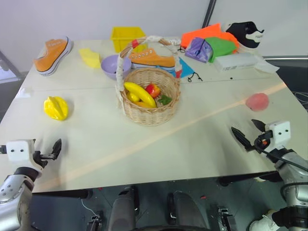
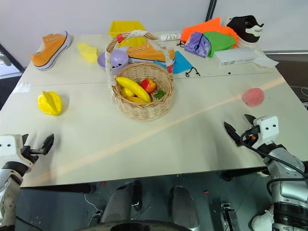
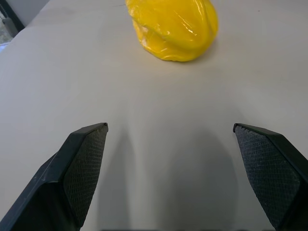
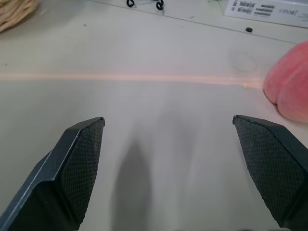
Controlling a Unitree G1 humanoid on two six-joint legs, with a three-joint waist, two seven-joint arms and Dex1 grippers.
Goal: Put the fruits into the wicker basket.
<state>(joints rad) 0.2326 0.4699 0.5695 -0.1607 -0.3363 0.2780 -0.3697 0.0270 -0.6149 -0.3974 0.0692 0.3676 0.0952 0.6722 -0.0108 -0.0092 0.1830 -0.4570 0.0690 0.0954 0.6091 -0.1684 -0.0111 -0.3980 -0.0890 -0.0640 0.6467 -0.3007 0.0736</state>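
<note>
The yellow starfruit (image 1: pixel 56 108) lies on the table's left side, a short way ahead of my left gripper (image 3: pixel 171 130), which stands open and empty near the front edge. On the right side rests the pink peach (image 1: pixel 257 101), ahead and slightly right of my right gripper (image 1: pixel 244 126), also open with nothing between its fingers. The wicker basket (image 1: pixel 149 115) stands upright in the middle of the table. It has a cloth-wrapped handle and holds a banana (image 1: pixel 139 93), a red fruit and a green piece.
Behind the basket are a lilac bowl (image 1: pixel 114 66), a yellow bin (image 1: pixel 126 37), an orange sneaker (image 1: pixel 153 58) and a pale yellow wedge (image 1: pixel 90 57). Another orange sneaker (image 1: pixel 52 54) sits far left. Coloured cloths (image 1: pixel 209 41), a white box (image 1: pixel 236 61) and a black shoe (image 1: pixel 245 32) are far right.
</note>
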